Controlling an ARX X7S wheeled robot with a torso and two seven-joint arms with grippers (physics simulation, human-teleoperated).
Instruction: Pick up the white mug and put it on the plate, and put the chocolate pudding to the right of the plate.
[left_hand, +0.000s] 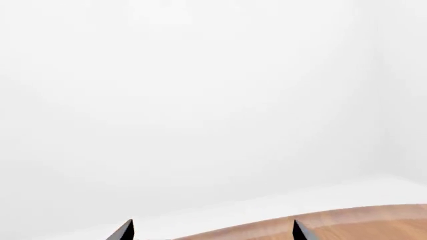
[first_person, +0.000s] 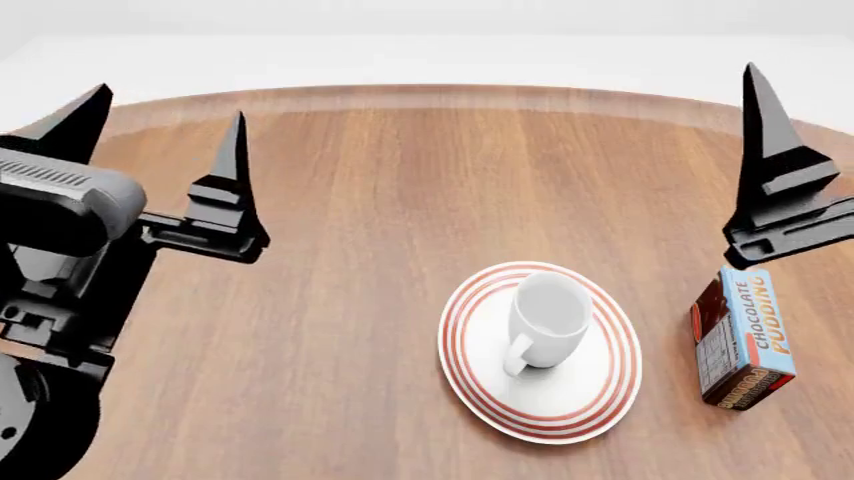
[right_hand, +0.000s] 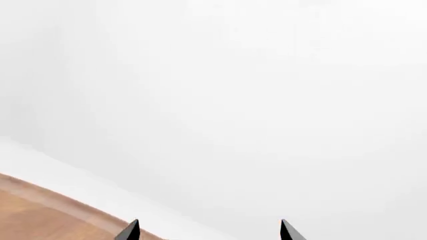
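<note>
In the head view the white mug (first_person: 547, 318) stands upright on the red-ringed plate (first_person: 587, 395), its handle toward the near side. The chocolate pudding (first_person: 743, 337) carton stands just to the right of the plate, a small gap between them. My left gripper (first_person: 158, 125) is raised over the table's left side, open and empty; its fingertips (left_hand: 124, 231) stand wide apart in the left wrist view. My right gripper (right_hand: 208, 231) is open and empty, and one of its fingers (first_person: 763, 130) rises above the carton in the head view, not touching it.
A straight-edged wooden table (first_person: 374, 200) carries everything, its far straight edge (left_hand: 320, 220) showing against a plain white floor. My left arm's dark body (first_person: 54, 300) fills the near left corner of the head view.
</note>
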